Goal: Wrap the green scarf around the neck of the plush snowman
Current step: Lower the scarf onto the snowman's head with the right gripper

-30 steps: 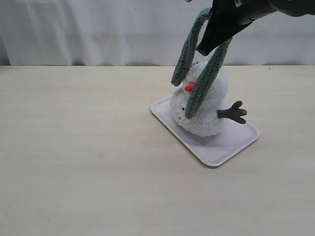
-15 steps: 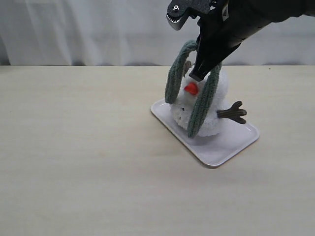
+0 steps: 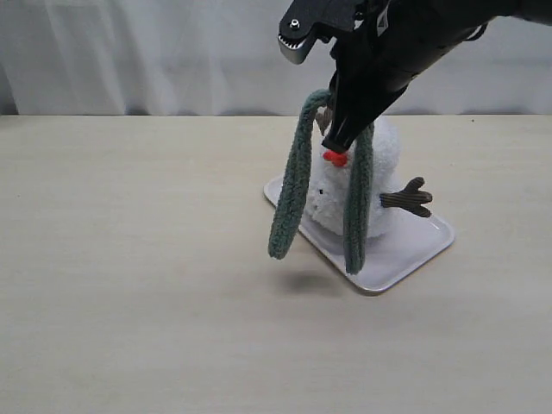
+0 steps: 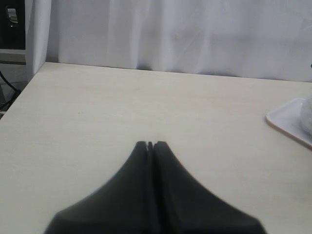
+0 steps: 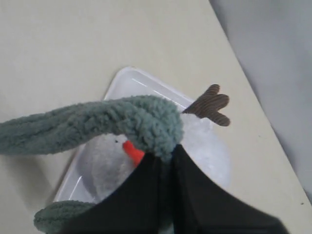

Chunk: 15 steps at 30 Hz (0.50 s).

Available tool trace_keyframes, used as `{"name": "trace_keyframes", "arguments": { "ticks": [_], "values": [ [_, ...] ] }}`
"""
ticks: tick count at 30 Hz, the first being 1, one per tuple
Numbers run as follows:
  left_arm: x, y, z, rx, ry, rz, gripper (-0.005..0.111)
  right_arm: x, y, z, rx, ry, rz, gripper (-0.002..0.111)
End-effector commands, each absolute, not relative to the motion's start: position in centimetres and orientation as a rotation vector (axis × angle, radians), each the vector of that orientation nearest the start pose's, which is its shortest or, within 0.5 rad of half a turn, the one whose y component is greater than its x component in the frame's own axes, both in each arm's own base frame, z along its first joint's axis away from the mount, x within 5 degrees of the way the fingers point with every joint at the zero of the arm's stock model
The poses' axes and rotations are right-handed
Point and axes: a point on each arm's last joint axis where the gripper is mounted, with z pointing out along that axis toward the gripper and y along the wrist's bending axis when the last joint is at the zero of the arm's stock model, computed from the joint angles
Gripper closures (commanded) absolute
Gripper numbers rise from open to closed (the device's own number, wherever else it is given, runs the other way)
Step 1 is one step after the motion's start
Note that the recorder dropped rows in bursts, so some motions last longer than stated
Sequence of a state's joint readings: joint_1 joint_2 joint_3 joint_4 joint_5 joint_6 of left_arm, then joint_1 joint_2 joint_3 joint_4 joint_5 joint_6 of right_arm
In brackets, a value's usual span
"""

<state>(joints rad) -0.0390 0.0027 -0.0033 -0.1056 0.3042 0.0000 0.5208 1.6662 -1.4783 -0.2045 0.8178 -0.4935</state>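
Pale wooden surface point(image 3: 129, 302), white curtain point(image 3: 129, 52) behind. Long grey-green ribbed knitted scarf point(image 3: 293, 190): soft, light, limp; judged best pinched mid-length. It hung doubled from the right gripper point(image 3: 331, 142), clamped on its middle, before the fluffy white plush snowman point(image 3: 384, 155) on a white tray point(image 3: 405, 250), right of centre. Left gripper point(image 4: 150, 145) was pressed together, empty. Scarf ends hung lower than half a second before.

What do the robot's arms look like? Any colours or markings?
Mostly matte black. The right arm is chunky, with a grey block bearing a round screw, narrowing to long tapered jaws. The left gripper shows two smooth black wedge-shaped jaws.
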Motion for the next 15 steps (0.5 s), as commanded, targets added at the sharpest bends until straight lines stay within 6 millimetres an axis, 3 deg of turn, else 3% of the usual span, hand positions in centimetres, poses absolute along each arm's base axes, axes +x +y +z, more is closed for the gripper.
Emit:
{"name": "trace_keyframes", "arguments": {
  "ticks": [1, 8, 11, 15],
  "values": [
    [5.4, -0.5, 18.6, -0.026, 1.787, -0.135, 0.107, 33.7, 16.8, 33.3, -1.211, 2.100, -0.309, 0.104],
    [5.4, -0.5, 18.6, -0.026, 1.787, -0.135, 0.107, 36.6, 15.5, 30.8, -1.094, 2.144, -0.408, 0.104],
    [5.4, -0.5, 18.6, -0.026, 1.787, -0.135, 0.107, 37.8, 15.0, 30.4, -0.969, 2.137, -0.438, 0.104],
    [5.4, -0.5, 18.6, -0.026, 1.787, -0.135, 0.107, 38.4, 14.9, 30.1, -0.964, 2.102, -0.494, 0.104]
  ]
}}
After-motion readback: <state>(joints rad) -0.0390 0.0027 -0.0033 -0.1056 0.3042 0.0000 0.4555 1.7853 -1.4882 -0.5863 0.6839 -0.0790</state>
